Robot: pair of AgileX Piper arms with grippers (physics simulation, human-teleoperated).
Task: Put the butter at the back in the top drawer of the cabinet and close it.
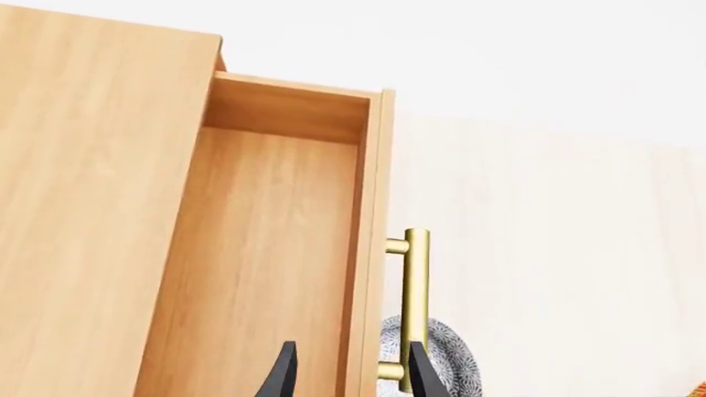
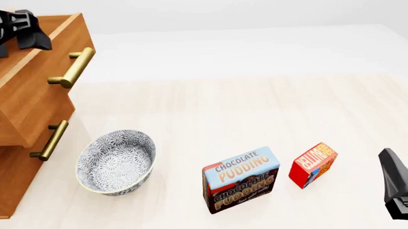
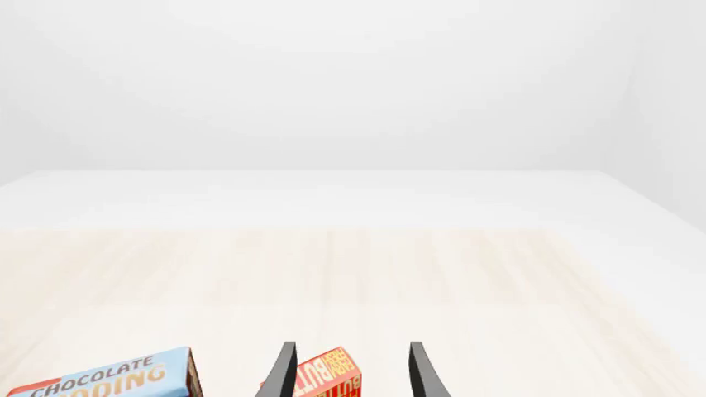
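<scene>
Left wrist view: the left gripper (image 1: 347,368) is hovering over the top drawer (image 1: 264,273), which is standing pulled out w/ its inside bare. Fingers are spread and pinching nothing; one is showing over the drawer floor, the other is overlapping the brass handle (image 1: 414,310). A patterned bowl (image 1: 436,364) is peeking out below the handle.

Front view: the cabinet (image 2: 22,151) is sitting at the far left, top drawer (image 2: 43,64) jutting out, left gripper (image 2: 11,27) above it; spread can't be read here. The butter (image 2: 313,165) is lying on the table (image 2: 224,108) at the near right, just right of the pudding box (image 2: 241,179), not touching. The bowl (image 2: 116,162) is sitting near the cabinet. The right gripper (image 2: 402,189) is waiting right of the butter, close but apart.

Right wrist view: the right gripper (image 3: 347,372) is holding its fingers spread, w/ the butter (image 3: 327,376) off to the left by the left finger but not pinched yet. The pudding box (image 3: 105,380) is showing off to one side.

Step in hand, prob.: drawer is open, pick-up is starting. Next move calls for the right arm to come down over the butter, clear of the pudding box, then squeeze.
</scene>
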